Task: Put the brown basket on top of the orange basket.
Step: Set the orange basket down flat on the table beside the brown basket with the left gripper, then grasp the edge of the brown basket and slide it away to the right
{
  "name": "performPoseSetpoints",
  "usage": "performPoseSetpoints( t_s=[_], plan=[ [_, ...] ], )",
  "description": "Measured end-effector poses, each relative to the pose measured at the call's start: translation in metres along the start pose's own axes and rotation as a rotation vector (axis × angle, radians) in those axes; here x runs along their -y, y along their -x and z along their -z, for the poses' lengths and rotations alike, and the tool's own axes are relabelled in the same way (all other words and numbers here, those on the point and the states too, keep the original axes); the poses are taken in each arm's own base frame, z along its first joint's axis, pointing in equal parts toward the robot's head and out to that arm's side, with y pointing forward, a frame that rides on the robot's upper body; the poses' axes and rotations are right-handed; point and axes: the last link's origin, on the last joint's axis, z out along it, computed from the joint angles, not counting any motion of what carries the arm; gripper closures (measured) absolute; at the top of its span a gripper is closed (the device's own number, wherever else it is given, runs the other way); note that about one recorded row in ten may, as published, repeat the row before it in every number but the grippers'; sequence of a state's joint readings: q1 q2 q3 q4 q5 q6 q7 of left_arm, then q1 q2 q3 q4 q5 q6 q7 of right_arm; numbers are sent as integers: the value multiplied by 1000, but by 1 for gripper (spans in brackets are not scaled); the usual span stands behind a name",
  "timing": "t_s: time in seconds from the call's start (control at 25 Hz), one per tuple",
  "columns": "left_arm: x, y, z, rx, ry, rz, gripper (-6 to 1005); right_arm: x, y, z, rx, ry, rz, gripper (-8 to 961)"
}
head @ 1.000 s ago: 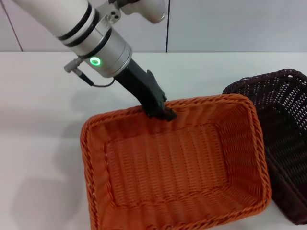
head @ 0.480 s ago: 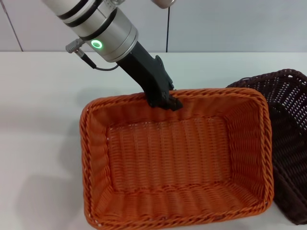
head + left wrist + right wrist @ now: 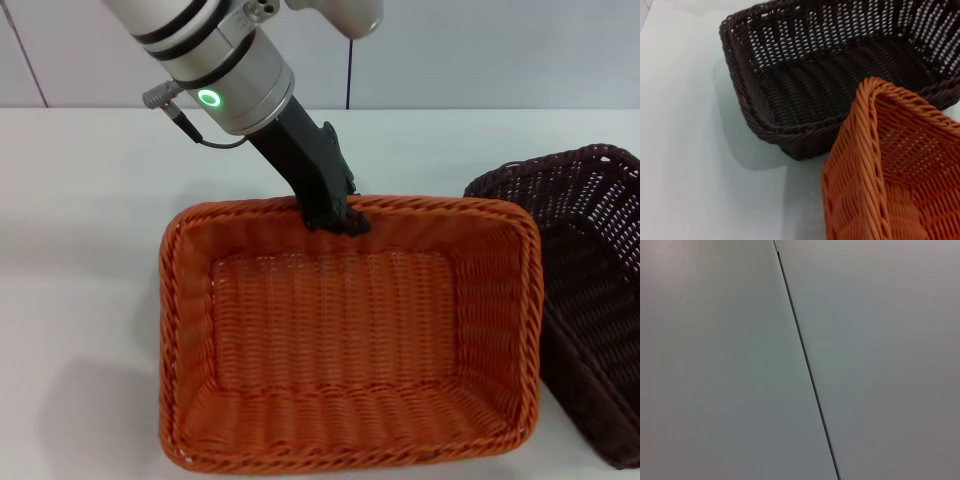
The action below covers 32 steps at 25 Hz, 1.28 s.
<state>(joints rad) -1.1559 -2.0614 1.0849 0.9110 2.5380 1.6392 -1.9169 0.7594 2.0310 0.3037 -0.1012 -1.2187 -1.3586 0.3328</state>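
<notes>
In the head view, the left arm [image 3: 215, 60] comes down from the upper left of the frame, a green ring lit on its wrist. Its left gripper [image 3: 335, 215] sits just above centre, fingers pinched on the far braided rim of the orange basket [image 3: 345, 340] (1 finger shows inside the rim). That basket fills the middle and lower part of the frame, its open mouth facing up, over the white table [image 3: 80, 200]. Its right edge lies just beside the brown basket [image 3: 590, 290], which sits at the right edge of the frame on the table, partly cut off. In the left wrist view the orange basket's corner [image 3: 875, 165] overlaps the brown basket's near rim [image 3: 790, 132]. The right wrist view shows only a pale wall [image 3: 715, 365] with 1 dark seam [image 3: 807, 370]; the right gripper is out of sight.
</notes>
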Motion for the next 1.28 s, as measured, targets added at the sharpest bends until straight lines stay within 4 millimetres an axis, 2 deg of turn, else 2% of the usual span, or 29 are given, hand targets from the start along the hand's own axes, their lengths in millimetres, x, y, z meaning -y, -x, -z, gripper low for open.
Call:
performPoseSetpoints(
  t_s=[0.32,0.72,0.76,0.88,1.2,1.28],
  plan=[
    [4,4,-5,2,-42,0,819,-1,-1,-2,-6,-4,-3,336],
    [5,6,-3,-6,-57,-6,412,-3,-2,-6,-19,-6,-7,335],
    [8,9,2,-23,-105,-17,370,-3,-2,-7,-19,-6,-6,335],
    [9,11,4,-29,-123,-19,243,-2,-2,-8,-17,-5,-4,335],
    [16,19,10,-74,-212,-12,155,0,-1,-13,-34,13,20,337],
    [28,26,18,-213,-355,39,133,-2,-5,-20,-84,67,36,338]
  ],
)
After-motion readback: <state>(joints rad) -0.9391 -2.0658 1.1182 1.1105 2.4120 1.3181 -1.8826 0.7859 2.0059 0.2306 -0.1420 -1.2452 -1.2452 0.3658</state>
